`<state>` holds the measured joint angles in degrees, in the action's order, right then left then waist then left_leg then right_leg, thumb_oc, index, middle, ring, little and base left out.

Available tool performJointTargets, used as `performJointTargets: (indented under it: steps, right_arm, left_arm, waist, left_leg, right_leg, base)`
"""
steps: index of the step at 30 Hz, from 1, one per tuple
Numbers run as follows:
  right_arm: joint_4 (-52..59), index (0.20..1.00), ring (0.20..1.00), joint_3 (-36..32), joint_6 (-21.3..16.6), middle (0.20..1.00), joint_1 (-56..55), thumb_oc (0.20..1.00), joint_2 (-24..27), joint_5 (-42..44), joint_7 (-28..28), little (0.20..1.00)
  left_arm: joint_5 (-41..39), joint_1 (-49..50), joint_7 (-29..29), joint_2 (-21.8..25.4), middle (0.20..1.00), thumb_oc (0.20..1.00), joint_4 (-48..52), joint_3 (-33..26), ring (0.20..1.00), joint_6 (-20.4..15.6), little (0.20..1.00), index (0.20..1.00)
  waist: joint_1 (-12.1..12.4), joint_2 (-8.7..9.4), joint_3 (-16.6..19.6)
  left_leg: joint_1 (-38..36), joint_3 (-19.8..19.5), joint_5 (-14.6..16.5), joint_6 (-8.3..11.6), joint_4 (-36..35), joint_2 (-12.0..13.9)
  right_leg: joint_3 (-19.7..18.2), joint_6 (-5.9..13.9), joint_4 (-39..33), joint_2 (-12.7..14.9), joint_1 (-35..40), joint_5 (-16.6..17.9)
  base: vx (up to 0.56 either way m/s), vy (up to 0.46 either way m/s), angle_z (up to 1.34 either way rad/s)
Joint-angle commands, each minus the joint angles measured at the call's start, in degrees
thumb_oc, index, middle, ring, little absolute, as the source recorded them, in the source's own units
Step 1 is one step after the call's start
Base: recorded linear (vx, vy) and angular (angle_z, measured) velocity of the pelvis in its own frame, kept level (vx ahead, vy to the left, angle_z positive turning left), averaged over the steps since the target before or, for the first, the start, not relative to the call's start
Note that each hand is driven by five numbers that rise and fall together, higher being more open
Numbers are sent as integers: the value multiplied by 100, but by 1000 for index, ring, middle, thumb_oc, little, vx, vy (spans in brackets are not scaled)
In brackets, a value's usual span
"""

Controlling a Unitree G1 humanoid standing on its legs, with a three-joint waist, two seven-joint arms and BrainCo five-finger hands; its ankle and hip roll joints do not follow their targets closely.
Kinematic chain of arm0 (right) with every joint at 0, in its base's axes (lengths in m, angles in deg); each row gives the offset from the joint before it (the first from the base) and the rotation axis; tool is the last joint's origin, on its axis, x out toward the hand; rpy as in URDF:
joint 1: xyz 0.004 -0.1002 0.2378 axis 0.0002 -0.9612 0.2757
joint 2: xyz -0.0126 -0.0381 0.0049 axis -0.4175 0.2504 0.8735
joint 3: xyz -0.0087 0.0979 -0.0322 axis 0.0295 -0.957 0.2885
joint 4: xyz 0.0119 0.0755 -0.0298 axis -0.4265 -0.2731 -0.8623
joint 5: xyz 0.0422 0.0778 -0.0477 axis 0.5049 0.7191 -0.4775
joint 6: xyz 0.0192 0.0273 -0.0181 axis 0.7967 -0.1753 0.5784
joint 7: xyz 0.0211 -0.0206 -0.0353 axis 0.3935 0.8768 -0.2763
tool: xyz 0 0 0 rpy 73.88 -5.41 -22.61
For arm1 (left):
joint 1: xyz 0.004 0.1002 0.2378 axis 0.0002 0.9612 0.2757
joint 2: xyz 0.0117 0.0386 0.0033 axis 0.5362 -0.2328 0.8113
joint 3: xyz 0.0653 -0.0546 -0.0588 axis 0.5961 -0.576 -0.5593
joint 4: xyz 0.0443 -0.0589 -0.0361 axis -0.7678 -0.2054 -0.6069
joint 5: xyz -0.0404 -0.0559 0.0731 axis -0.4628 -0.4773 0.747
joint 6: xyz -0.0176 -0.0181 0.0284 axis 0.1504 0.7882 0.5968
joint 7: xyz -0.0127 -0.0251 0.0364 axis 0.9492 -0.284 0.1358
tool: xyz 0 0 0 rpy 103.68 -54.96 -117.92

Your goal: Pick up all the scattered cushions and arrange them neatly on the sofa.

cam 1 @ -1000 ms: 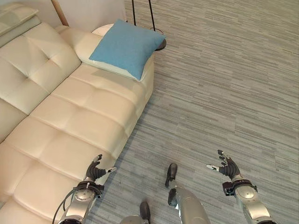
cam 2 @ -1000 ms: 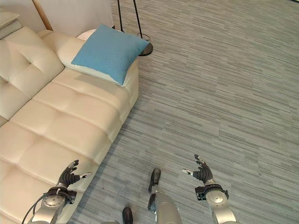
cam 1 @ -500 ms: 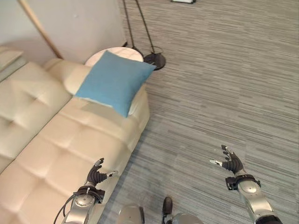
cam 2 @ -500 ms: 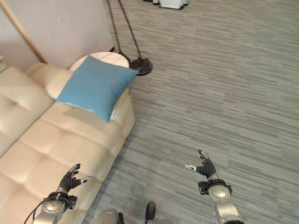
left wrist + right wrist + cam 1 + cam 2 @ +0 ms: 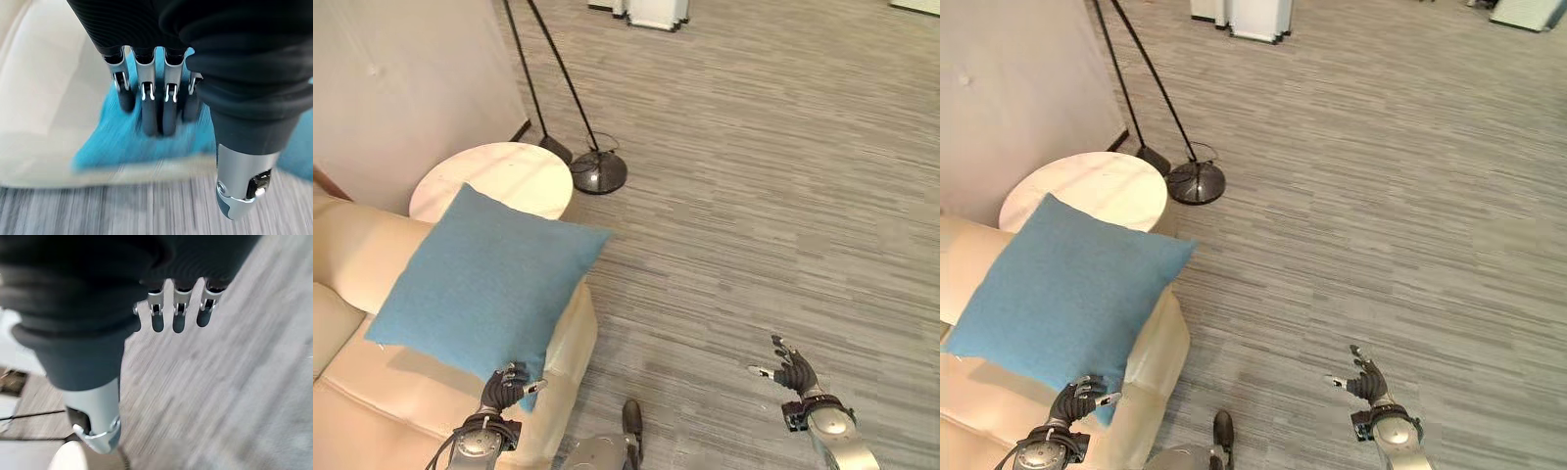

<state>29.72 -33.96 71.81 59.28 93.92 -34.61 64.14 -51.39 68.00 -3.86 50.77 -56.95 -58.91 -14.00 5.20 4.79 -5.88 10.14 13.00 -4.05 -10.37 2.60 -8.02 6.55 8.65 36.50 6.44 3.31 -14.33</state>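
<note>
A blue square cushion (image 5: 484,284) lies propped on the end armrest of the cream sofa (image 5: 570,338). My left hand (image 5: 505,386) hovers open at the cushion's near corner, holding nothing. In the left wrist view its fingers (image 5: 154,110) reach out relaxed over the blue cushion (image 5: 115,142) and the sofa (image 5: 49,93). Off to the right my right hand (image 5: 790,370) hangs open above the bare floor, and its fingers (image 5: 178,318) hold nothing in the right wrist view.
A round white side table (image 5: 495,176) stands just beyond the sofa's end. A floor lamp's dark round base (image 5: 598,173) with two slanted black poles is beside it. A white unit (image 5: 652,11) stands at the far edge. Grey striped floor spreads to the right.
The whole picture has shifted: the camera has turned toward the sofa's end, so the cushion, table and lamp sit lower in view. Both hands stay open and empty.
</note>
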Motion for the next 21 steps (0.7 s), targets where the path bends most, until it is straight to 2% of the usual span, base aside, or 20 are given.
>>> performJointTargets:
  steps: [1,4,5,6,7,10,12,13,17,20,21]
  right_arm:
    - [190,1000,1000,-213,-189,1000,320,1000,159,-123,69,1000]
    - [219,1000,1000,-223,-194,1000,309,1000,158,-85,65,1000]
    - [223,1000,1000,-227,-186,1000,305,1000,160,-62,76,1000]
    - [222,1000,1000,-226,-186,1000,309,1000,161,-62,76,1000]
    - [201,1000,1000,-224,-185,1000,305,1000,164,-50,72,1000]
    - [169,1000,1000,-253,-165,1000,241,1000,198,-41,100,1000]
    - [134,1000,1000,-267,-156,1000,167,1000,219,1,94,1000]
    - [79,1000,1000,-290,-170,1000,125,1000,229,50,109,1000]
    - [45,1000,1000,-329,-208,1000,138,1000,267,200,121,1000]
    - [137,1000,1000,-398,-229,1000,100,1000,304,249,103,1000]
    - [173,1000,1000,-436,-266,1000,50,1000,301,314,94,1000]
  left_arm:
    - [-48,-59,-116,354,1000,1000,379,-69,1000,-213,1000,1000]
    - [-299,-77,-170,219,1000,1000,287,-139,1000,-243,1000,1000]
    - [-333,-75,-184,193,1000,1000,287,-149,1000,-247,1000,1000]
    - [-333,-77,-184,192,1000,1000,287,-150,1000,-247,1000,1000]
    - [-401,-78,-178,151,1000,1000,277,-165,1000,-247,1000,1000]
    - [-475,-58,-176,64,1000,1000,225,-216,1000,-249,1000,1000]
    - [-433,-85,-181,39,1000,1000,118,-195,1000,-242,1000,1000]
    - [-413,-179,-194,69,1000,1000,97,-151,1000,-243,1000,1000]
    - [-365,-315,-196,98,1000,1000,30,-20,1000,-255,1000,1000]
    - [-426,-228,-132,25,1000,1000,66,-48,1000,-247,1000,1000]
    - [-474,-226,-122,17,1000,1000,41,-44,1000,-249,1000,1000]
  waist:
    - [245,-28,-120]
    - [82,-198,-246]
    - [30,-186,-317]
    - [22,-195,-310]
    - [-5,-184,-376]
    - [-65,-159,-485]
    - [-161,-149,-507]
    - [-240,-128,-555]
    - [-334,-85,-590]
    - [-358,-151,-501]
    - [-388,-177,-507]
  left_leg:
    - [301,-195,268,881,220,709]
    - [-177,-600,435,867,46,675]
    - [-287,-714,502,881,76,624]
    - [-273,-723,491,884,75,634]
    - [-344,-854,537,889,119,595]
    - [-505,-1269,643,917,184,411]
    - [-632,-1652,693,966,143,269]
    - [-730,-2038,753,985,184,130]
    - [-690,-2409,901,1078,508,-55]
    - [-636,-2368,1008,1154,638,88]
    - [-619,-2216,1043,1187,692,199]
  right_leg:
    - [85,181,-1394,326,-306,1889]
    - [163,-36,-1464,-49,-1081,1159]
    - [133,-76,-1568,-150,-1136,966]
    - [144,-81,-1591,-161,-1137,987]
    - [65,-120,-1724,-288,-1216,900]
    - [-325,-117,-2150,-562,-1490,1012]
    - [-787,-131,-2614,-777,-1612,1171]
    - [-1132,-102,-2945,-876,-1779,1423]
    - [-1072,-150,-3219,-650,-1511,1630]
    - [-732,-243,-3330,-516,-1262,1552]
    - [-546,-265,-3339,-459,-1143,1461]
  base:
    - [268,80,11]
    - [339,62,67]
    - [162,5,65]
    - [169,-23,69]
    - [144,-30,83]
    - [207,-64,62]
    - [237,-145,106]
    - [193,-150,134]
    - [122,-195,180]
    - [135,-184,143]
    - [64,-62,82]
